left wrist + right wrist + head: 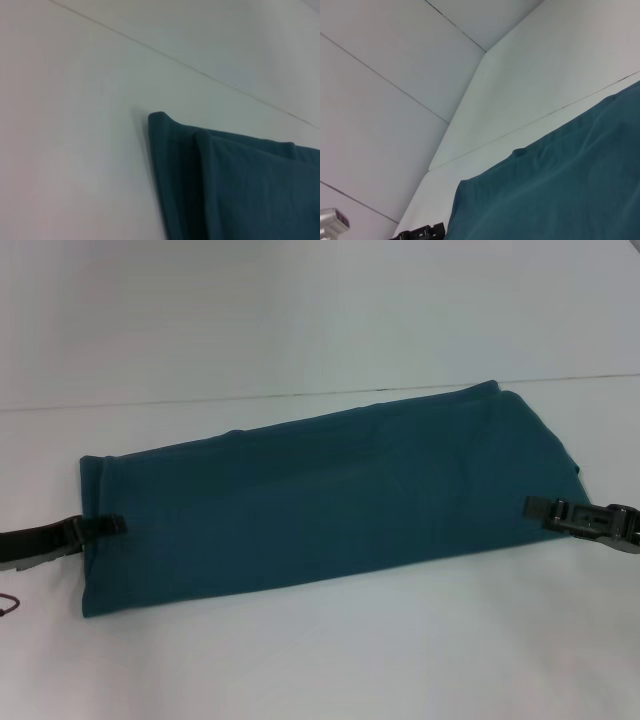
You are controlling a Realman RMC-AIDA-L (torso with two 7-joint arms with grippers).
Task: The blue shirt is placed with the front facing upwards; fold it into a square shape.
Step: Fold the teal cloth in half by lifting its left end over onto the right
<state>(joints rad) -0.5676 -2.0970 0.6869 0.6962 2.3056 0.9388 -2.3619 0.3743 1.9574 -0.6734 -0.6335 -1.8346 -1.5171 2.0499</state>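
shirt between left end effector, right end effector

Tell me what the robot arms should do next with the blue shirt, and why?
Probably pinch both short ends and fold one across onto the other. The blue shirt already lies as a long, narrow band on the white table, not a square. The left gripper and right gripper each sit at one short end.
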